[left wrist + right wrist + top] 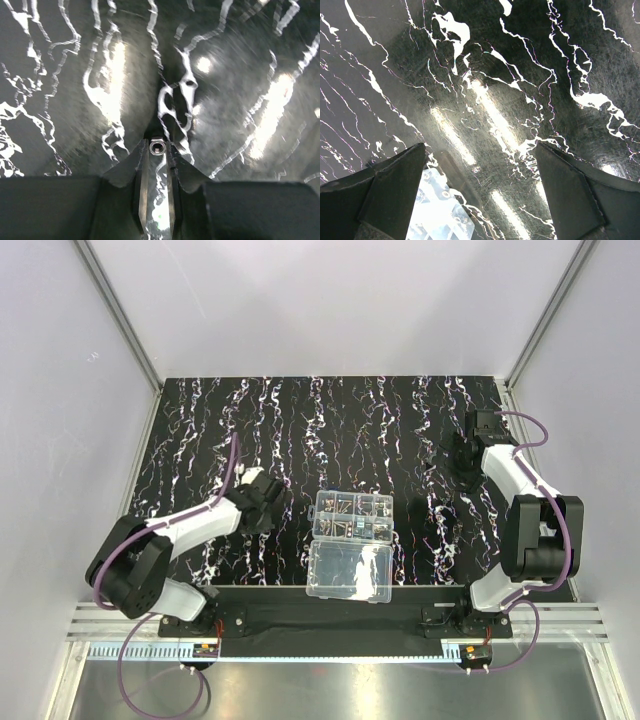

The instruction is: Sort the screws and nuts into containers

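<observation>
A clear organizer box point(353, 518) with divided cells holding small metal bits lies at the middle of the black streaked mat, its plain lid fully point(348, 573) open toward me. My left gripper point(272, 498) is left of the box; in the left wrist view it point(158, 148) is shut on a small silvery hex nut point(157, 147) pinched at the fingertips, above the mat. My right gripper point(470, 440) is at the far right of the mat, open and empty point(480, 165); a corner of the box point(440, 210) shows at the lower left of its view.
The black mat point(330, 420) with white-purple streaks covers the table. Pale enclosure walls and aluminium posts point(120, 320) bound it on three sides. The arm bases stand on a black rail point(330, 615) at the near edge.
</observation>
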